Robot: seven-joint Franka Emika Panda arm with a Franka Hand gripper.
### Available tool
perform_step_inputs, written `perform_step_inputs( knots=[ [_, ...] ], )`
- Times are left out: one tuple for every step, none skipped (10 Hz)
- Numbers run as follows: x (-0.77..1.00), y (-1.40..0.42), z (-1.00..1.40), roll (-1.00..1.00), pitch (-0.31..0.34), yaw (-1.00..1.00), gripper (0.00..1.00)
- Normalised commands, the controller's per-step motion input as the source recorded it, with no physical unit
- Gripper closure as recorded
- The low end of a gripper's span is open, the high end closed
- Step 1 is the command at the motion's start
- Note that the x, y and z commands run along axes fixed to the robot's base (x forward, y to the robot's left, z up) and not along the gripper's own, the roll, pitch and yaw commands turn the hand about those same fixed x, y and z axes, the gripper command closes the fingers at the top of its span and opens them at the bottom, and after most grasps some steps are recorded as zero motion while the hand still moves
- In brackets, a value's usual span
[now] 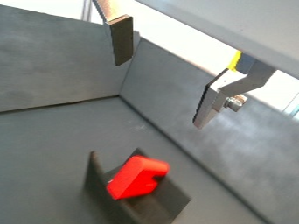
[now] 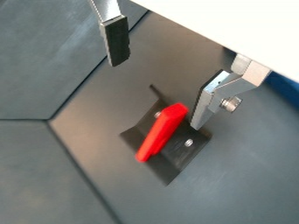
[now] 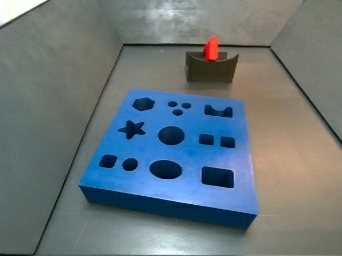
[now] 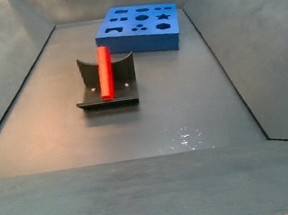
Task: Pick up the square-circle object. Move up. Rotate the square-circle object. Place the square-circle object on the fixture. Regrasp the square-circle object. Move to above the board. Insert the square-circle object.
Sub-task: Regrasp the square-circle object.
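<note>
The red square-circle object (image 3: pixel 211 47) stands upright on edge in the dip of the dark fixture (image 3: pixel 211 69) at the far end of the floor; it also shows in a side view (image 4: pixel 103 73) on the fixture (image 4: pixel 124 79). In both wrist views my gripper (image 1: pixel 163 74) (image 2: pixel 160 77) is open and empty, raised above the object (image 1: pixel 136 176) (image 2: pixel 160 133) and fixture (image 1: pixel 162 206) (image 2: pixel 177 159), touching neither. The blue board (image 3: pixel 174 150) (image 4: pixel 142 24) lies flat, apart from the fixture. The gripper is out of one side view.
Grey walls (image 3: pixel 54 90) enclose the floor on all sides. Bare grey floor (image 4: pixel 150 129) lies between the fixture and the near wall. A small glint marks the floor (image 4: pixel 185 137).
</note>
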Motion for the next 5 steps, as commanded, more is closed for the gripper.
perform_step_inputs(
  knots=[
    [0.08,-0.03,-0.02,1.0,0.086,0.04,0.0],
    [0.09,-0.03,-0.01,1.0,0.117,0.06,0.0],
    [0.1,-0.04,-0.01,1.0,0.148,0.08,0.0],
    [0.1,-0.04,-0.02,0.91,0.174,0.11,0.0],
    [0.1,-0.04,-0.02,0.72,0.166,0.14,0.0]
  ],
)
